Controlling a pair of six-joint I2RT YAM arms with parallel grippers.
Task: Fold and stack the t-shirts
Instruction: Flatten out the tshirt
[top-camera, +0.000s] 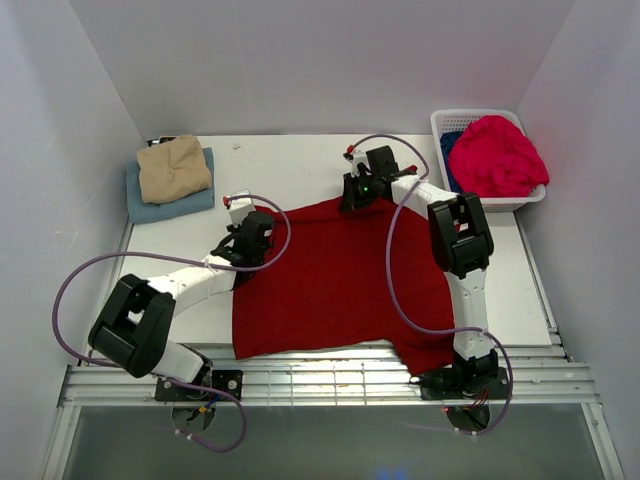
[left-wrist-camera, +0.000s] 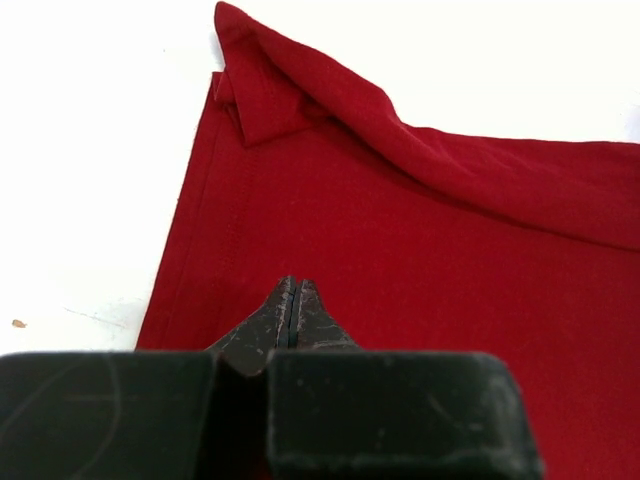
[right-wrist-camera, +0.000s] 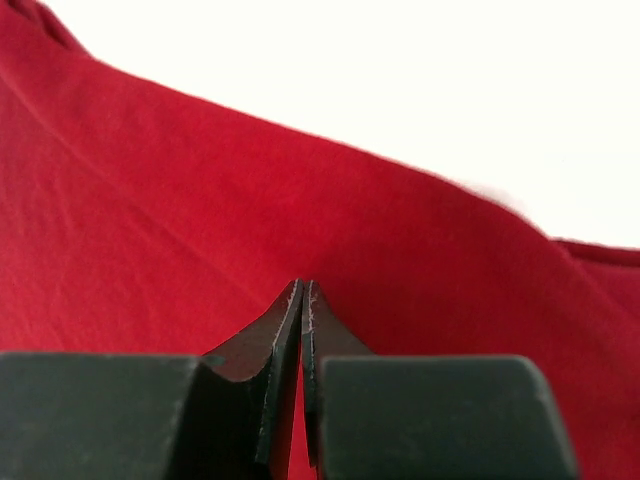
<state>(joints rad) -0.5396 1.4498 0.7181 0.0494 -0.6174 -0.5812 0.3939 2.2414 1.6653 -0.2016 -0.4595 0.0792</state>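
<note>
On the white table (top-camera: 300, 165), the dark red t-shirt (top-camera: 330, 285) lies spread flat in the middle, its near hem reaching the table's front edge and one corner hanging over it by the right arm's base. The left gripper (left-wrist-camera: 293, 292) sits low over the shirt's left side, near the far left corner; its jaws are pressed tight together with the tips held a little above the table, and whether any fabric is pinched between them cannot be told. The right gripper (right-wrist-camera: 302, 290) is at the shirt's far edge, jaws likewise closed; red cloth shows in the narrow slit between its fingers, and the fabric rises in a soft ridge just ahead of the tips, so it appears to have hold of that edge. At the back left, the tan t-shirt (top-camera: 174, 166) rests crumpled on top of the light blue t-shirt (top-camera: 150, 207). At the back right, the white basket (top-camera: 475, 117) holds the bright pinkish-red t-shirt (top-camera: 510, 155) bunched high, with the deep blue t-shirt (top-camera: 452, 150) tucked beside it
</note>
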